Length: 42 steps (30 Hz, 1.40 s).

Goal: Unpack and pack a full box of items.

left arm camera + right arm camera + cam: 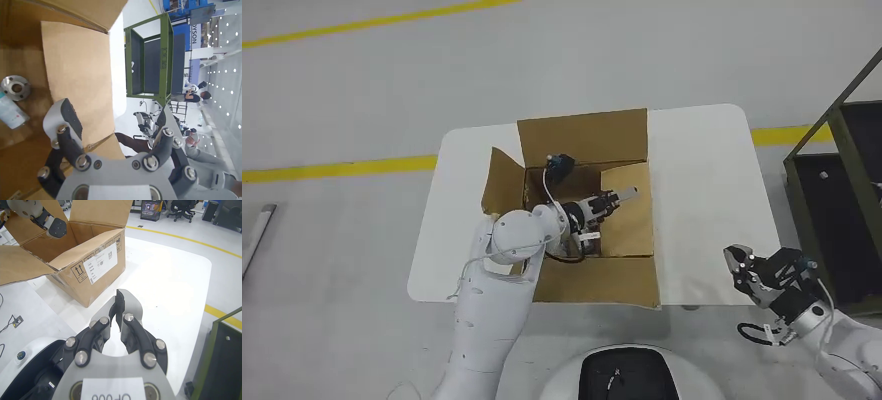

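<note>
An open cardboard box (627, 280) stands on the white table (702, 170), its flaps folded out. My left gripper (614, 203) hangs over the box's opening, open and holding nothing (116, 117). Below it, on the box floor, lie a round metal flange (16, 90) and a white bottle (10, 111). My left wrist camera sits above the box. My right gripper (739, 265) is off the table's near right corner, shut with nothing in it (118, 306). From there the box (90, 262) is seen side-on, with one left fingertip (56, 228) above it.
A green metal rack (842, 180) with dark shelves stands on the floor right of the table. The table's right half (160, 279) is bare white surface. A cable and a socket (18, 319) lie on the floor near the robot.
</note>
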### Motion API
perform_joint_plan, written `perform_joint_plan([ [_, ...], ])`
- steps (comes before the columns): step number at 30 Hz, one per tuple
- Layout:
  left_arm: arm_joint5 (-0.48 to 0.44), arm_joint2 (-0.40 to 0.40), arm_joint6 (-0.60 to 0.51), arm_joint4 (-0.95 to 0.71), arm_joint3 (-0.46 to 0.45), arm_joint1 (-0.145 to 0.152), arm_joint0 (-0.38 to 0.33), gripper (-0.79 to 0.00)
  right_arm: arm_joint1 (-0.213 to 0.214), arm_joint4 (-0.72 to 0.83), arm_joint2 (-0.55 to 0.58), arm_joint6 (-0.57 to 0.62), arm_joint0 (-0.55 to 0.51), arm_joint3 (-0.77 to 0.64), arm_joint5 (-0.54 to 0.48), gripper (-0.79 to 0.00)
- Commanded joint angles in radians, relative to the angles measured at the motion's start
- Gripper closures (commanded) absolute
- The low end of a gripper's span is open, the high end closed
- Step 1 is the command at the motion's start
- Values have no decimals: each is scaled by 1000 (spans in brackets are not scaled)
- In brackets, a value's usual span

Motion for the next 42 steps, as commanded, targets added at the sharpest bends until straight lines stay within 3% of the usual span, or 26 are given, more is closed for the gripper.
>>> perform_joint_plan([
  [1,-3,1,0,2,-1,0,0,-785,0,2,3,0,-2,1,-2,0],
  [12,-6,0,22,6,7,1,11,-785,-2,9,-1,39,7,-21,-4,0],
  [17,-1,7,79,89,56,8,-7,-785,-3,1,-17,54,23,-22,-12,0],
  [27,37,4,117,23,211,6,-41,-785,-4,3,-21,58,37,-8,-15,0],
  [33,59,30,62,-65,272,-2,-71,-785,-5,4,-24,61,41,-1,-16,0],
  [42,62,43,-3,-138,279,0,-84,-785,-7,3,-33,66,48,-1,-16,0],
])
